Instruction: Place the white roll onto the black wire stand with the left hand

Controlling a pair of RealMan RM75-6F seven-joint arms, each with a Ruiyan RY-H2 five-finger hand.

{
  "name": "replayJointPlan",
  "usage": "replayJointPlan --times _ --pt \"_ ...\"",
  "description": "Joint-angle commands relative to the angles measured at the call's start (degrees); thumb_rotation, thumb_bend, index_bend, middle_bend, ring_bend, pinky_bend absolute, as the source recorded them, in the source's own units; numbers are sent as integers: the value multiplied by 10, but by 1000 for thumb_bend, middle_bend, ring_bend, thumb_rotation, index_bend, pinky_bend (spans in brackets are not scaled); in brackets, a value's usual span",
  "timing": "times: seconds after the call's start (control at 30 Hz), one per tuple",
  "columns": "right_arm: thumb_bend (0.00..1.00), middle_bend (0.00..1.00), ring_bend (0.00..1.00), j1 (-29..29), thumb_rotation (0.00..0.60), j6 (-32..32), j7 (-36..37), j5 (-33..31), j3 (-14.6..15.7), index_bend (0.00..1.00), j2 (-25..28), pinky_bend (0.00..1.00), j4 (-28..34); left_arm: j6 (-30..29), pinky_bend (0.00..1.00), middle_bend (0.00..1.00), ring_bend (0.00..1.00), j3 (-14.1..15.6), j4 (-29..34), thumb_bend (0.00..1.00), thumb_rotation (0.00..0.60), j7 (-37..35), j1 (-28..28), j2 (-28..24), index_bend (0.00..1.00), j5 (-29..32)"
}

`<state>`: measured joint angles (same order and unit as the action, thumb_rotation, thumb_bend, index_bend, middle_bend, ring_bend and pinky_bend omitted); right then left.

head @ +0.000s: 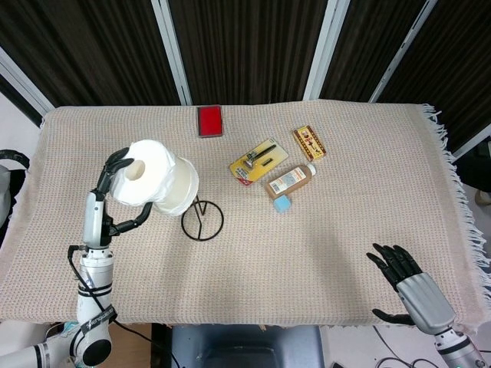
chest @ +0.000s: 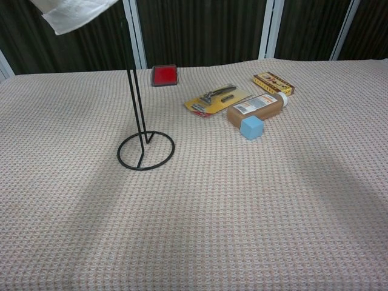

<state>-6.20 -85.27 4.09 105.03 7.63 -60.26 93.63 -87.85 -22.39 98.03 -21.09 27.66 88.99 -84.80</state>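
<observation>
My left hand [head: 115, 195] grips the white roll [head: 159, 186] and holds it high above the table, just left of the black wire stand [head: 202, 220]. In the head view the roll covers the top of the stand's upright rod. In the chest view only the roll's lower edge [chest: 76, 12] shows at the top left, left of the rod of the stand [chest: 144, 148]; the left hand is out of that frame. My right hand [head: 406, 285] is held open above the table's front right edge, fingers spread, holding nothing.
A red flat case [head: 209, 120] lies at the back. A yellow razor pack [head: 258, 160], a small yellow box [head: 308, 142], a brown bottle [head: 291, 181] and a blue cube [head: 282, 203] sit right of the stand. Beige woven cloth [head: 307, 261] covers the table.
</observation>
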Motion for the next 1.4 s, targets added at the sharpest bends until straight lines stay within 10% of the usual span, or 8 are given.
replayJointPlan --times 0.03,1.1,1.4 --pt "63 0 0 0 600 -1 1 0 0 0 0 0 0 6 932 789 704 1 -1 714 600 16 10 11 687 1" --pt "64 0 0 1 600 -5 5 1 -2 0 3 0 1 42 893 695 618 0 -30 606 600 57 52 35 593 32" --pt "64 0 0 1 600 -3 3 1 -2 0 3 0 2 67 68 115 13 19 -31 442 600 61 57 15 31 24"
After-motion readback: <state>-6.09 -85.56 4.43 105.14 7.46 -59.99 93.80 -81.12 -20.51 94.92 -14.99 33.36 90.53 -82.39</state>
